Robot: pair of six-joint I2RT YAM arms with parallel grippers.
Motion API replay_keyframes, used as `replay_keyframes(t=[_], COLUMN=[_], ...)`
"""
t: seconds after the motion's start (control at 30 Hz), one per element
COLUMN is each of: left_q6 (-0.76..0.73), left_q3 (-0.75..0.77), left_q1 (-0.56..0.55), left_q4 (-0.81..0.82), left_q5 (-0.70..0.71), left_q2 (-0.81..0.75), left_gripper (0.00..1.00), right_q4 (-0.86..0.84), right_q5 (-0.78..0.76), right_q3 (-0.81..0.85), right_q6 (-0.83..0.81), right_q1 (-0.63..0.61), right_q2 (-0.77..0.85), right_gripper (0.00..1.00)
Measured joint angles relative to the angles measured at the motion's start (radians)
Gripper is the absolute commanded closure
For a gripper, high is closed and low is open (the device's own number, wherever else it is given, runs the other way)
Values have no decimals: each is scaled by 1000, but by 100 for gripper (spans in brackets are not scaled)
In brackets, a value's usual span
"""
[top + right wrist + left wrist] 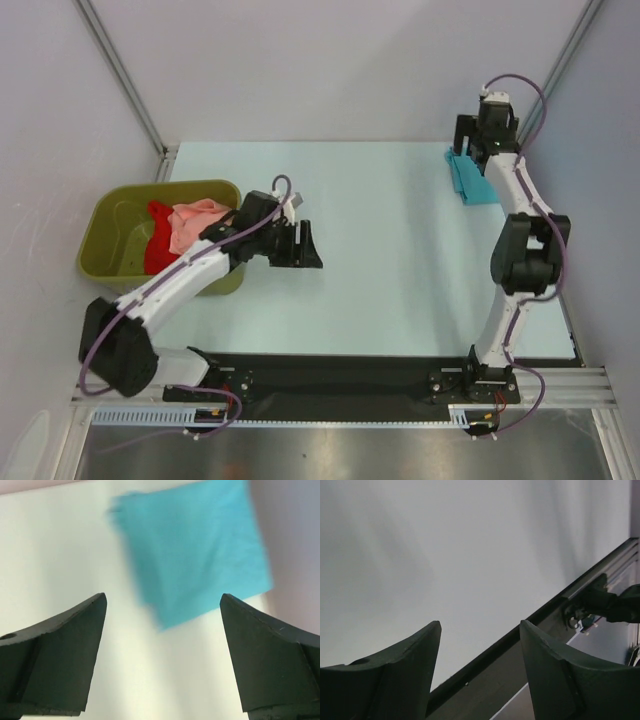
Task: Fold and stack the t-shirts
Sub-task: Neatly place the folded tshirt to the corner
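At the near middle of the surface point(400, 260), the left claw point(303, 246) hangs just off the tub's right wall, its fingers spread and holding nothing. Its wrist camera looks out across bare surface towards the dark rail at the near edge, with no cloth between the fingers.

Beside it on the left, the tub point(115, 235) holds two of the shirts in a loose heap. The red shirt point(157, 248) is slumped down the middle, and the pink shirt point(197, 220) is bunched against the right-hand wall, partly over the red. Neither is folded.

At the far right corner, the right arm stretches fully out. The right claw point(162, 600) hovers with its fingers wide apart above the blue shirt point(195, 545), which lies flat on the surface as a neat folded square. The wrist view is blurred, but no cloth is held between the fingers.

By the look of it, the first shirt is folded and set down as the base of the stack, and the job sits between garments. The next move probably falls to the left claw: swing over the tub, drop onto the pink shirt where it rides highest, and pinch only that cloth so the red does not drag out with it. The shirt then needs spreading flat on the open middle, which likely calls the right arm back to help.
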State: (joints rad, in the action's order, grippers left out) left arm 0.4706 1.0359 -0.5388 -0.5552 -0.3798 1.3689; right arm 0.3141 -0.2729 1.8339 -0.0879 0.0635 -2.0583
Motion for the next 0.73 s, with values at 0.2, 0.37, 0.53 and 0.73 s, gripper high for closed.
replay_keyframes(t=[0.2,0.37,0.53,0.73], left_q6=[61,154,258,418], left_q3=[-174,-384,-546,-663], left_q1=[0,0,0,0], left_q4=[34,60,56,92], left_q5=[-7,-17,19,54], left_q2=[-396,-695,-1047,-1366], left_gripper=[22,0,0,0], right_q4=[-40,-71,80,254], right_q5=[193,338,360,353], right_q3=[-427,-949,-1269,-1334], right_q6=[307,600,822,987], right_q1=[-243,-255,-316,-345], right_q2=[517,890,1274,1809], right_gripper=[0,0,0,0])
